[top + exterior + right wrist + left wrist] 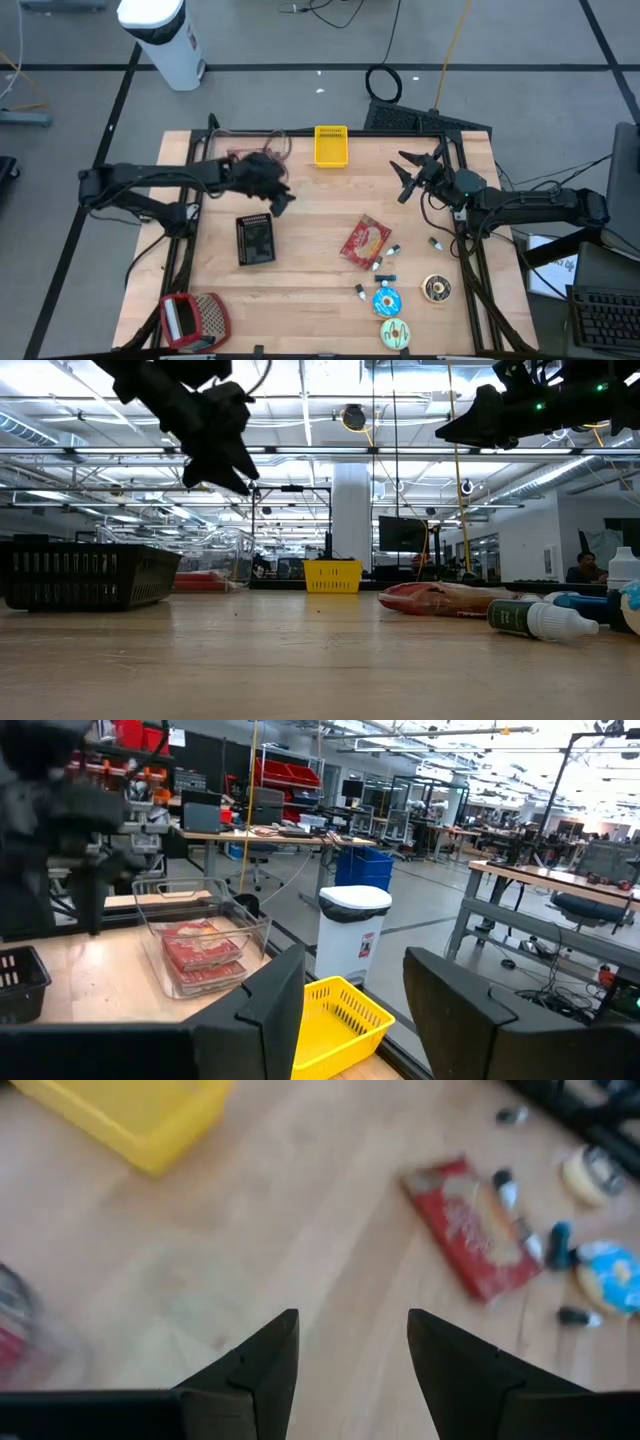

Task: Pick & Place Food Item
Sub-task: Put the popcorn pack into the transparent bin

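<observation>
A red snack bag (365,241) (470,1230) lies flat on the wooden table, right of centre. My left gripper (284,200) (352,1330) hovers above the table between the clear container and the black basket, left of the bag. It slants down, open, with nothing between its fingers. My right gripper (402,177) (355,970) hangs high over the far right of the table. It points about level toward the table's left, open and empty. A yellow basket (331,145) (335,1015) stands at the far edge.
A black basket (256,238) stands left of centre. A clear container of red packets (205,945) sits at the far left, and a red basket (195,318) at the near left. Donuts (436,289) and small bottles (385,300) lie near the right front corner.
</observation>
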`<state>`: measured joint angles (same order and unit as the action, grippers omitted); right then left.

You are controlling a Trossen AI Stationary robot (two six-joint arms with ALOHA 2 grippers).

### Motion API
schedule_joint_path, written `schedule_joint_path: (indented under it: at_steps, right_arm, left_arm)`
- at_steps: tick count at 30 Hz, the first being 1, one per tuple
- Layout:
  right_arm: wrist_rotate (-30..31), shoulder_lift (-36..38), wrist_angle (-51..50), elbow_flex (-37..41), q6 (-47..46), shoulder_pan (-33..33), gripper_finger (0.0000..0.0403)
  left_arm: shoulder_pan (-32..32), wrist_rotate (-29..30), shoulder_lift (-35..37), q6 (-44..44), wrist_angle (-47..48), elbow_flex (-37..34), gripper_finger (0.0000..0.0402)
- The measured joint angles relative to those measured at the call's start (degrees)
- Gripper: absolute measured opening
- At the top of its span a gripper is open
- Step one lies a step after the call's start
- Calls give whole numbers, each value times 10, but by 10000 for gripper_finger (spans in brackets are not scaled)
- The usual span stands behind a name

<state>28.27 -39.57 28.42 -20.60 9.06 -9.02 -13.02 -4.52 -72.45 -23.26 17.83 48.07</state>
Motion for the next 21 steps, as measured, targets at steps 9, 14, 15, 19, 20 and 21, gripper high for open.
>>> schedule_joint_path:
  at_steps: [9, 14, 15, 19, 20, 21]
  right_arm:
    - [0, 0, 0, 0, 2, 0, 160]
    - [0, 0, 0, 0, 2, 0, 160]
    - [0, 0, 0, 0, 2, 0, 160]
    - [0, 0, 0, 0, 2, 0, 160]
    - [0, 0, 0, 0, 2, 0, 160]
    - [0, 0, 0, 0, 2, 0, 160]
  left_arm:
    - [58, 160, -107, -39, 4, 0, 186]
    - [57, 248, -133, -63, 7, 0, 186]
    - [54, 265, -135, -69, 9, 0, 186]
    - [38, 281, -138, -82, 33, 0, 186]
    - [34, 281, -138, -88, 45, 0, 186]
    - [31, 282, -138, -91, 55, 0, 186]
